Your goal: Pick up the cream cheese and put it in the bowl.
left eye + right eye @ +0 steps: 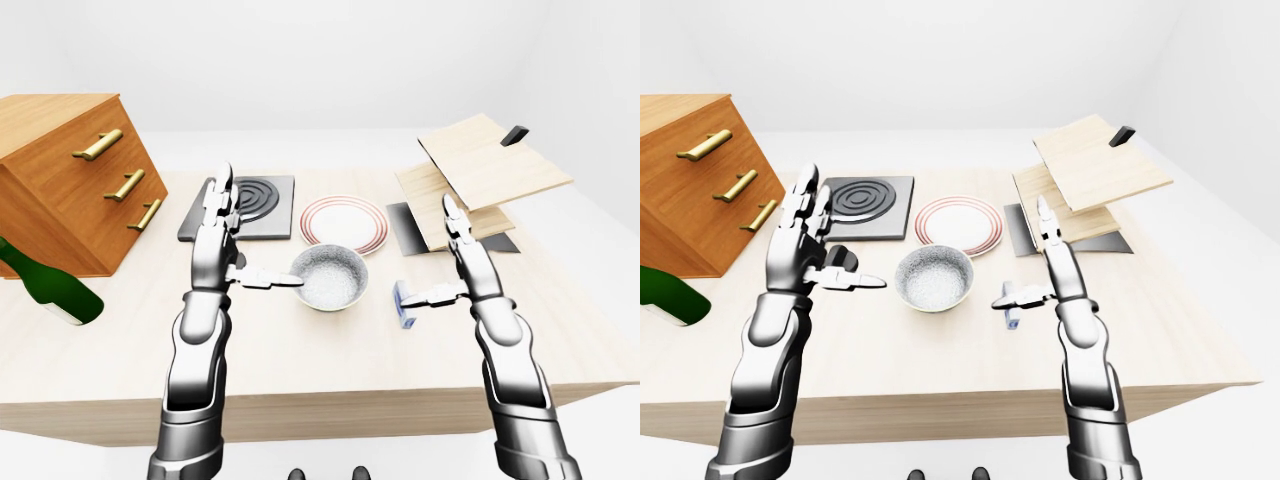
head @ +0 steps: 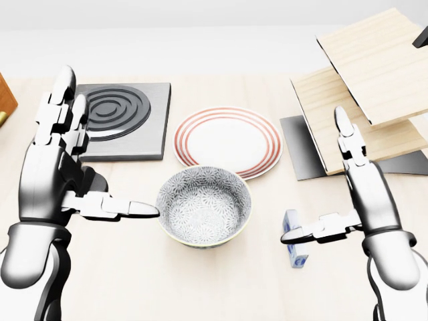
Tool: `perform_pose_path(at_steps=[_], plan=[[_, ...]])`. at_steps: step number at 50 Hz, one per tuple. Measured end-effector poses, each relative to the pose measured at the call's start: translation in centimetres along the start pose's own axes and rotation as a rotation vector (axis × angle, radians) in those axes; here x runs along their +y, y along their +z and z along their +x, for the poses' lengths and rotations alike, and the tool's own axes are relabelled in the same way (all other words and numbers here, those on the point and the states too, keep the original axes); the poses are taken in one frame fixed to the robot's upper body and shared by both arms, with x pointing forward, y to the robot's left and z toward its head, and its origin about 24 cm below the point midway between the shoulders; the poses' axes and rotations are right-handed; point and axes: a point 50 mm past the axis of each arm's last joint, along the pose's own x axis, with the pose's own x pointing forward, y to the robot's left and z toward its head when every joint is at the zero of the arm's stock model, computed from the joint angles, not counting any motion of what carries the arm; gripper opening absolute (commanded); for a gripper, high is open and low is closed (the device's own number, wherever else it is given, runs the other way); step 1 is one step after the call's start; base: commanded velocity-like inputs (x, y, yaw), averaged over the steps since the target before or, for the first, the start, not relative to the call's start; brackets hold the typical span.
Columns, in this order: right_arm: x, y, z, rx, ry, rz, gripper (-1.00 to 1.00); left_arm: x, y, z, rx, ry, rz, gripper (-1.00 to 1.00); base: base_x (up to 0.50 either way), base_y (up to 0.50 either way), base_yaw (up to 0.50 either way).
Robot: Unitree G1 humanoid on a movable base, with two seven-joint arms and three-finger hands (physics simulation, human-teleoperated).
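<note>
Wooden bench (image 2: 221, 281) under me | cream cheese (image 2: 294, 245) sits on it right of the bowl (image 2: 204, 206) | my right hand (image 2: 338, 224) spread open just over it, empty | left hand (image 2: 67, 187) open, empty, left of bowl

Glossy silver arms, black joints

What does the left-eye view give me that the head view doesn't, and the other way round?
Only the left-eye view shows much of the wooden drawer chest and the green bottle lying below it at the view's left, plus the table's near edge.

Only the head view shows the bowl's patterned inside and the cream cheese close up, partly hidden under the right hand's thumb.

Both show the bowl, striped plate, burner, stacked boards, and the open left hand and right hand.
</note>
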Motion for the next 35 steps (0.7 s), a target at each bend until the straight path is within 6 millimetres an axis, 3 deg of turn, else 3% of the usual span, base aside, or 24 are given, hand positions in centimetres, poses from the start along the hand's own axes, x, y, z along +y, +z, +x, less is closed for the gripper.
perform_pose_path(at_steps=[16, 35], plan=[[0.2, -1.1, -0.6, 0.079, 0.022, -0.231, 1.00, 0.1, -1.2, -0.6, 0.053, -0.011, 0.010, 1.00, 0.00, 0.00, 0.00], [2.2, -4.3, -0.9, 0.213, 0.074, -0.241, 1.00, -0.2, -1.3, -0.8, 0.061, -0.027, 0.012, 1.00, 0.00, 0.00, 0.00]])
